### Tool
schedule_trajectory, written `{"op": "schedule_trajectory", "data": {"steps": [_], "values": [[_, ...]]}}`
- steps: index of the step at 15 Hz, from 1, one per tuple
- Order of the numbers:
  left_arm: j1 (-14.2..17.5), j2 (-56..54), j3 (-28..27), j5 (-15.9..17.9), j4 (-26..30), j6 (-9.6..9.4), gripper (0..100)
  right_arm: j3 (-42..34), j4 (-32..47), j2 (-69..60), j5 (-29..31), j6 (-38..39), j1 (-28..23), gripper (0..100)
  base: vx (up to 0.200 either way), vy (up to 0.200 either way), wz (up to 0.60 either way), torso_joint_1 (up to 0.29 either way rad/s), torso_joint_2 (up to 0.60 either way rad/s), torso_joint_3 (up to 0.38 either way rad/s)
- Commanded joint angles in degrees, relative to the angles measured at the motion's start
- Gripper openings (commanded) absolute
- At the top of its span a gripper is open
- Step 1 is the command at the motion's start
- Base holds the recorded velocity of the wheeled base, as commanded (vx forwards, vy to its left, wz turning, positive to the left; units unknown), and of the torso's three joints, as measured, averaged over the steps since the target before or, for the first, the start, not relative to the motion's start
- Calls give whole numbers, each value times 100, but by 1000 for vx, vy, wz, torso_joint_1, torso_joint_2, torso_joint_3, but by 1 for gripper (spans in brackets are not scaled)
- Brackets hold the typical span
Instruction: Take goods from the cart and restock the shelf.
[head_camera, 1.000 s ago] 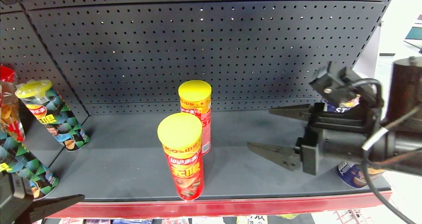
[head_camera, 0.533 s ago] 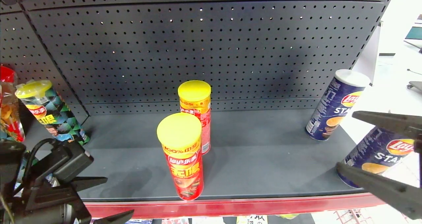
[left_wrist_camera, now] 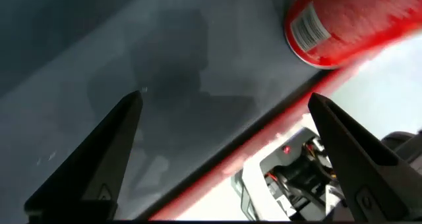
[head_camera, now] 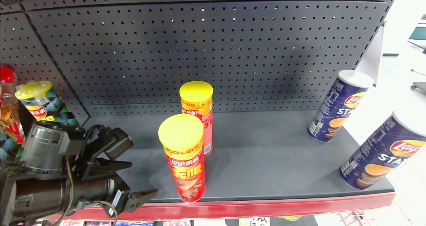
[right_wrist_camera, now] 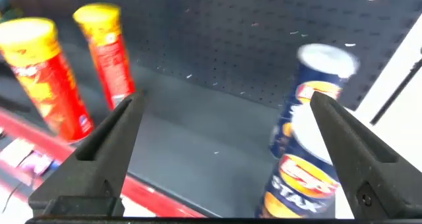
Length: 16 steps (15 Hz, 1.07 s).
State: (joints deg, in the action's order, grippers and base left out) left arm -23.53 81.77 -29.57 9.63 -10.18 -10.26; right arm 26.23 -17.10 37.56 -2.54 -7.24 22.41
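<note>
Two red chip cans with yellow lids stand mid-shelf, one at the front (head_camera: 183, 159) and one behind it (head_camera: 197, 113). Two blue cans stand at the shelf's right end, one near the back (head_camera: 339, 106) and one at the front corner (head_camera: 382, 156). My left gripper (head_camera: 143, 178) is open and empty, low over the shelf's front left, just left of the front red can (left_wrist_camera: 343, 26). In its own view the left gripper (left_wrist_camera: 225, 97) hangs over the shelf's front edge. My right gripper (right_wrist_camera: 225, 99) is open and empty, drawn back from the shelf and facing the blue cans (right_wrist_camera: 316, 85).
The dark shelf (head_camera: 259, 166) has a red front lip (head_camera: 266, 206) and a perforated back panel (head_camera: 199, 53). Teal patterned cans (head_camera: 40, 106) and a snack bag (head_camera: 8, 113) crowd the left bay. Bare shelf lies between the red and blue cans.
The right arm has pulled back off the shelf and out of the head view, uncovering both blue cans. The left arm has moved from the lower left toward the front red can.
</note>
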Motion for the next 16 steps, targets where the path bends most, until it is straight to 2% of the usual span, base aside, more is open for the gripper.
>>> {"op": "schedule_trajectory", "data": {"steps": [1, 6, 16], "values": [[-73, 348, -66, -5, -19, -2, 100, -22, -4, -188, -1, 12, -140, 100, 0, 0, 0, 0, 0, 0], [-205, 735, -462, -5, -133, 7, 100, -39, -4, -240, 7, 30, -166, 100, 0, 0, 0, 0, 0, 0], [-293, 1104, -725, -5, -256, 33, 100, -48, -4, -240, 69, 30, -166, 100, 0, 0, 0, 0, 0, 0]]}}
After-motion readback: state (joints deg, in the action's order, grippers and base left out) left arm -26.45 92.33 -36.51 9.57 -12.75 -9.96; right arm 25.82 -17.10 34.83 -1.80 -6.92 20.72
